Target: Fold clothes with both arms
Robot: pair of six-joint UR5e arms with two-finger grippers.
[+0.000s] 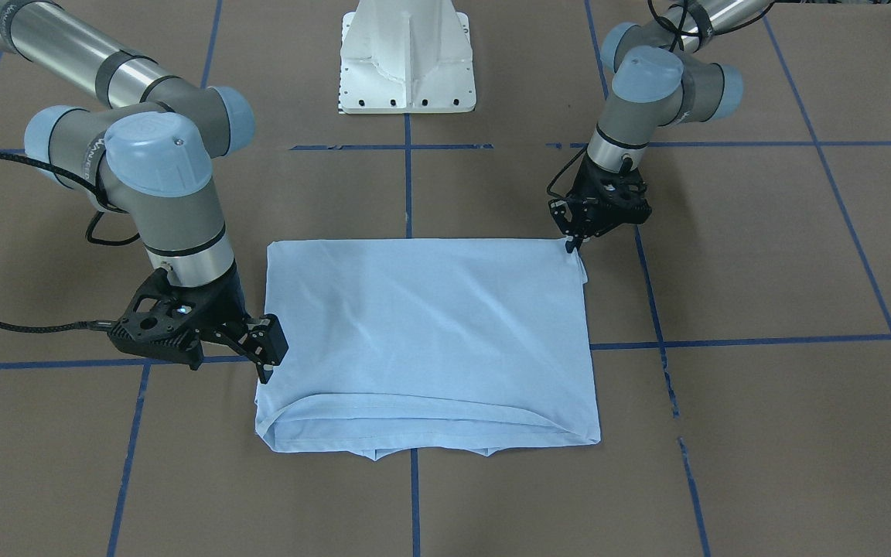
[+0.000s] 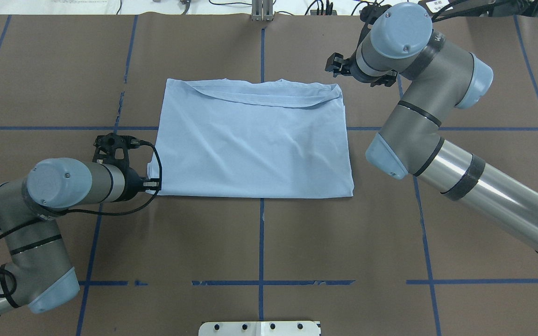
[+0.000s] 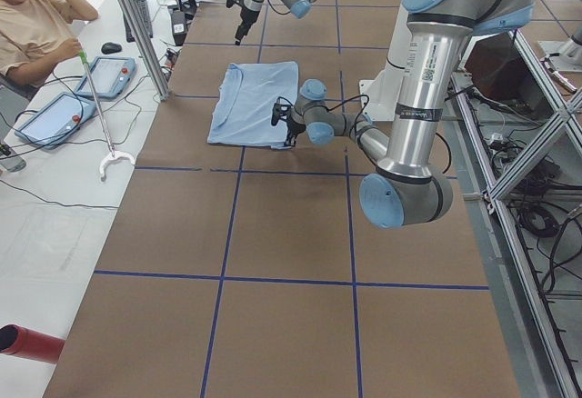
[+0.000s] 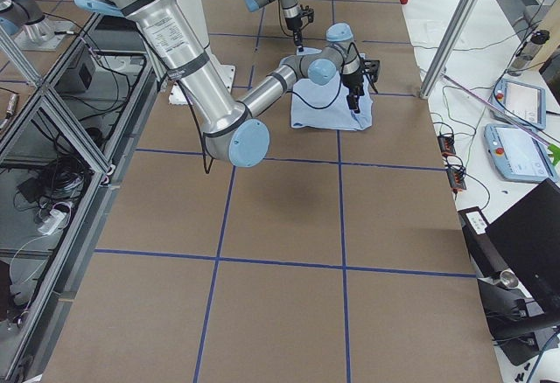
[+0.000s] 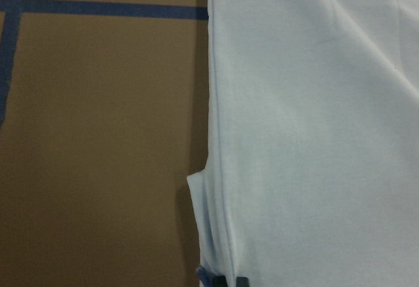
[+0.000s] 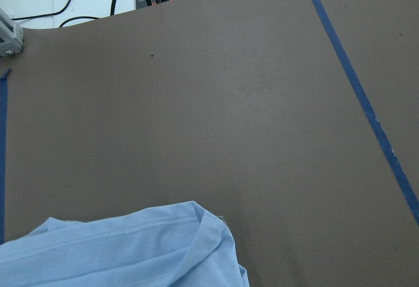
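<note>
Nearest the robot, the left gripper is down at the shirt's near corner on the robot's left. Its fingers look pressed together on that corner, and the left wrist view shows the layered edge bunching toward them, so I judge it is pinching the cloth. The shirt lies flat on the table, midway between the arms, already folded to a rough rectangle of several layers. A doubled band runs along its far edge, and neither collar nor print shows. Beyond it, at the far corner on the robot's right, the right gripper points down just beside the cloth. It is seen side-on, and its own camera shows only the corner below it, but it is spread and not touching the shirt. The step in hand seems to be taking hold to drag and turn the shirt on the table. Only the left gripper holds the cloth, so the next move likely calls for the left gripper to keep hold of its corner through all the layers. The left arm alone would then pull the cloth round without dragging the lower layers askew.
</note>
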